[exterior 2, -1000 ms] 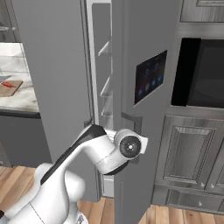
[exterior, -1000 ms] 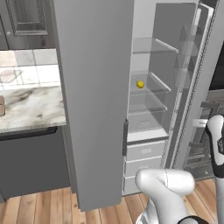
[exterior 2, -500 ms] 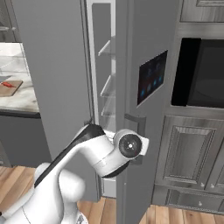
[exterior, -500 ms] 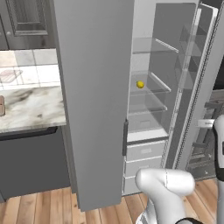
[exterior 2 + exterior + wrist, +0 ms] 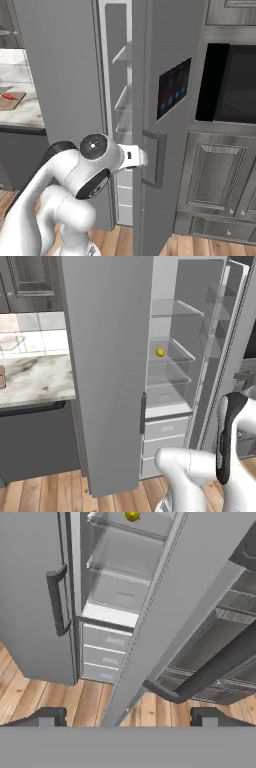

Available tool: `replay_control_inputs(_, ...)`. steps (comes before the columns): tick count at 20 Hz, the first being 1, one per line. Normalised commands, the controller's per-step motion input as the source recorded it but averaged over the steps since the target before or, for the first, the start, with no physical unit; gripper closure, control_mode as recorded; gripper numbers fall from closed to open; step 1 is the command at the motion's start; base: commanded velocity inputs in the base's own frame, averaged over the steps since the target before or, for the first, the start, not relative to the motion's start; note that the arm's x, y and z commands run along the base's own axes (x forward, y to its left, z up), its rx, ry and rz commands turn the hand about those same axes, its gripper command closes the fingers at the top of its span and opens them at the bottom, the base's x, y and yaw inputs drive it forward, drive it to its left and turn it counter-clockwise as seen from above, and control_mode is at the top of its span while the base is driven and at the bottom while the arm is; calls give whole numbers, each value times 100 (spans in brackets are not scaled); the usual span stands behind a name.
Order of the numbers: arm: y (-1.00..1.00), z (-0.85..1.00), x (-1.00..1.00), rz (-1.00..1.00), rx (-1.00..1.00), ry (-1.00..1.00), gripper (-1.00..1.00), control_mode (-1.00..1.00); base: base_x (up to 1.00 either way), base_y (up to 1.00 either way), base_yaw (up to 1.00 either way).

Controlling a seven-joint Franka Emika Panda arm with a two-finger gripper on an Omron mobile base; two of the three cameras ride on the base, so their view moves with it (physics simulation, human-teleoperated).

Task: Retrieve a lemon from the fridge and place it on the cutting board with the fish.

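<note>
With the right fridge (image 5: pixel 110 371) door swung out and the lemon (image 5: pixel 160 352) sitting alone on a middle glass shelf near the left wall of the compartment, I judge the step in hand is the reach inward to take it. My gripper (image 5: pixel 128 716) is spread wide and empty, its two dark tips well apart at the bottom of the hand view, at about the height of the door handles; the lemon (image 5: pixel 132 516) sits at the very top of that view, so I need to raise the hand a good deal and level it before going in. I would approach straight past the open door, come over the shelf lip, and close on the fruit from the front, gently, since it is round and apt to roll. The right door (image 5: pixel 165 612) cuts diagonally just beside my line of travel, and its edge is the main thing to clear. The cutting board (image 5: pixel 10 100) with the fish (image 5: pixel 7 96) lies on the counter far to the left.
</note>
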Motion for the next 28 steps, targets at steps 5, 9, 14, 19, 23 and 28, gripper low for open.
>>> replay_control_inputs(5,38,-29,51,-7,-65,61,-100,-100,0,0,0)
replay_control_inputs(9,27,-24,88,-20,-40,50,-100,-100,0,0,0)
replay_control_inputs(14,21,-2,92,-5,-17,30,-100,-100,0,0,0)
replay_control_inputs(19,-16,-1,50,-1,1,23,-100,-100,0,0,0)
replay_control_inputs(23,-26,2,36,0,1,11,-100,-100,0,0,0)
replay_control_inputs(28,-56,-6,13,-1,0,13,-100,-100,0,0,0)
